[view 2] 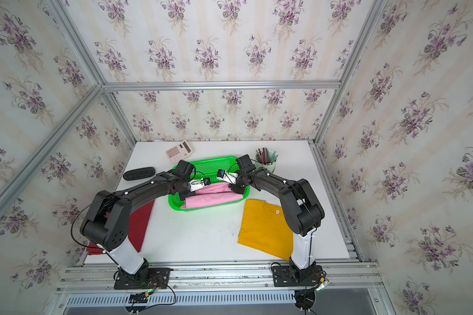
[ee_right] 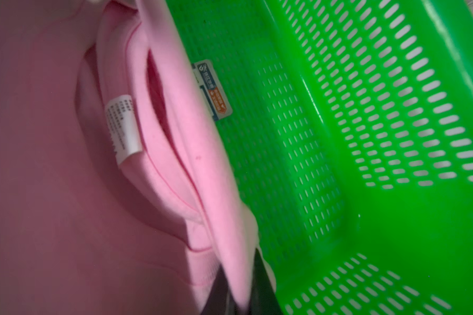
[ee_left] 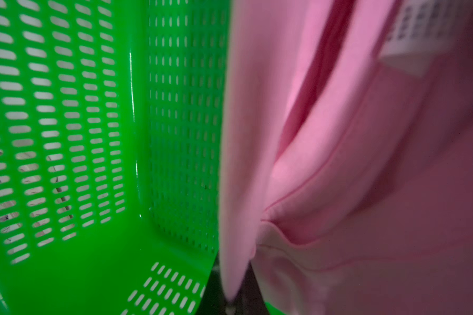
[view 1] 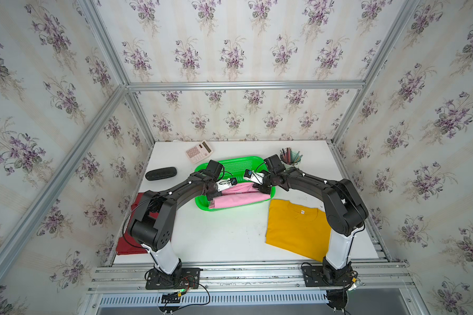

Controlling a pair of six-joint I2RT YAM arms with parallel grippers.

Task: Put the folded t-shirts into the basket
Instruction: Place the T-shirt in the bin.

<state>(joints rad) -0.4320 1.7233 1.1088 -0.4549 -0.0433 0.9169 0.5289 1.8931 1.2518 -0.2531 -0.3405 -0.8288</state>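
Observation:
The pink t-shirt (view 1: 238, 195) (view 2: 216, 195) sits low in the near half of the green basket (view 1: 231, 161) (view 2: 210, 161), stretched between both grippers. My left gripper (view 1: 213, 197) (ee_left: 235, 296) is shut on its left edge. My right gripper (view 1: 260, 189) (ee_right: 241, 296) is shut on its right edge. In the wrist views the pink cloth (ee_left: 339, 163) (ee_right: 66, 191) hangs close beside the perforated basket floor (ee_left: 186, 136) (ee_right: 284, 163). The mustard t-shirt (view 1: 295, 229) lies flat on the table at the right. The dark red t-shirt (view 2: 141, 221) lies at the left, partly hidden under the left arm.
A pink calculator (view 1: 199, 151) and a black case (view 1: 161, 173) lie behind and left of the basket. A pencil cup (view 1: 291, 158) stands just behind the right wrist. Metal frame posts and wallpapered walls close in the table on three sides.

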